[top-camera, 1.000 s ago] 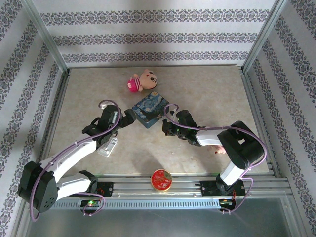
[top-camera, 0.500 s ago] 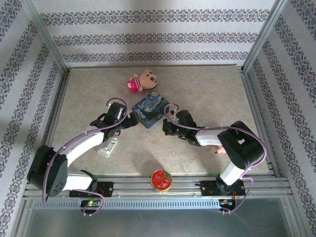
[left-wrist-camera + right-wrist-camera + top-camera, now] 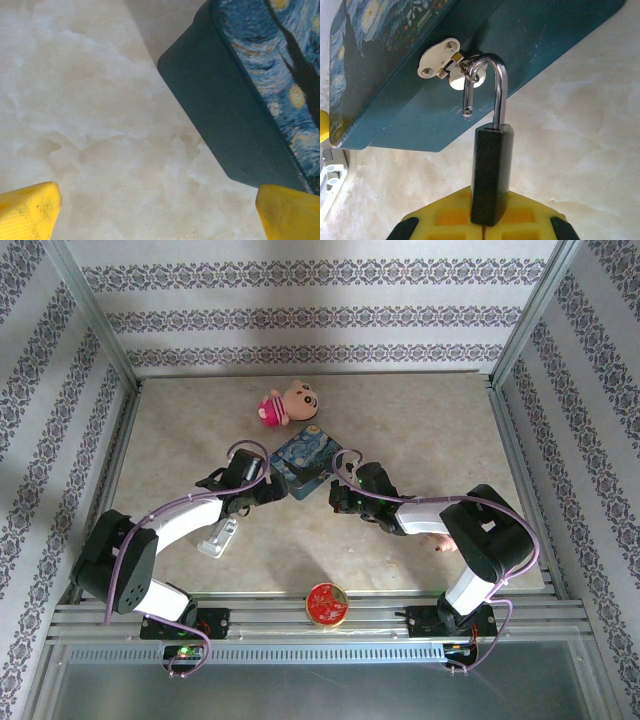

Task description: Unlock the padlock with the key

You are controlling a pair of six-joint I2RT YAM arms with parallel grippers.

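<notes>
**Right hand clamped on the padlock at the blue tin**

From the overhead view, I see a round red tin [image 3: 326, 604] closest to me, on the rail well in front of the blue tin [image 3: 300, 462]. A whitish block [image 3: 220, 536] lies on the table [image 3: 420, 430], in front of the blue tin and off to its left.

The left gripper [image 3: 268, 488] sits just beside the blue tin's left front side. On its wrist camera, I see the two yellow fingertips [image 3: 30, 210] spread wide apart with only bare table between them. The right-hand one is just beside the tin's dark near corner.

The right gripper [image 3: 340, 502] sits at the tin's right front side. Its wrist camera shows the yellow pads [image 3: 445, 215] pressed together on the bottom of the padlock [image 3: 491, 175], gripping the black body endwise. The padlock stands out from the tin's dark side wall. Its silvery shackle [image 3: 497, 80] is hooked through the ring of the small pale hasp [image 3: 437, 60] screwed to that wall. The long leg runs into the black body, and the end of the short leg hangs free, clear of the body.

Beyond the blue tin, toward the back wall, a pink plush toy [image 3: 285, 405] lies on the table, apart from the tin.
</notes>
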